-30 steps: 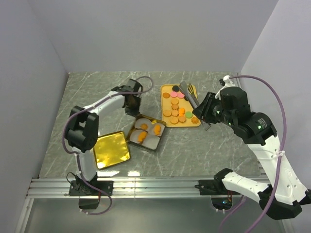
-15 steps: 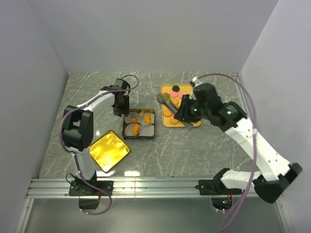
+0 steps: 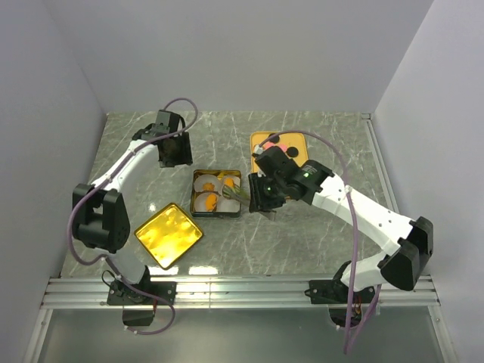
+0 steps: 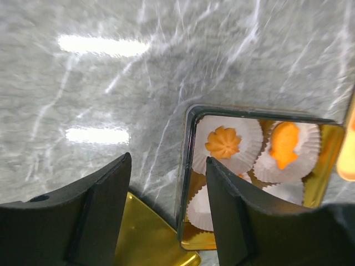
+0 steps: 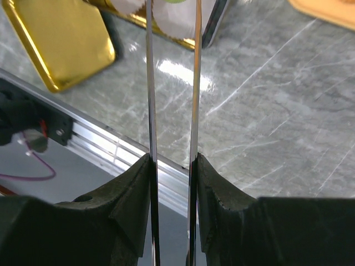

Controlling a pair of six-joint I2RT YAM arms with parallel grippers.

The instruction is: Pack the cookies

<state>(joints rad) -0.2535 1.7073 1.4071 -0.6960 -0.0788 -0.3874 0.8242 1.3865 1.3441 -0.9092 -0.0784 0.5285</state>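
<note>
A dark square tin [image 3: 217, 212] holds white paper cups with orange cookies [image 3: 206, 201]. In the left wrist view a flower-shaped cookie [image 4: 223, 142] and a fish-shaped one [image 4: 284, 146] lie in cups in the tin [image 4: 186, 166]. My left gripper [image 3: 172, 149] hangs open up and left of the tin, holding nothing [image 4: 166, 166]. My right gripper [image 3: 262, 197] is shut on metal tongs [image 3: 237, 193] whose tips reach over the tin. A green cookie [image 5: 176, 1] shows between the tong blades [image 5: 150, 83] at the frame's top edge.
The gold lid [image 3: 169, 235] lies face up to the front left of the tin. An orange tray [image 3: 259, 139] with a black cookie [image 3: 292, 152] sits behind my right arm, mostly hidden. The metal rail [image 5: 105, 147] runs along the table's near edge.
My left gripper let go of the tin, opened and drew back up and left. The right arm swung left from the tray, bringing the tongs over the tin, which now sits square.
</note>
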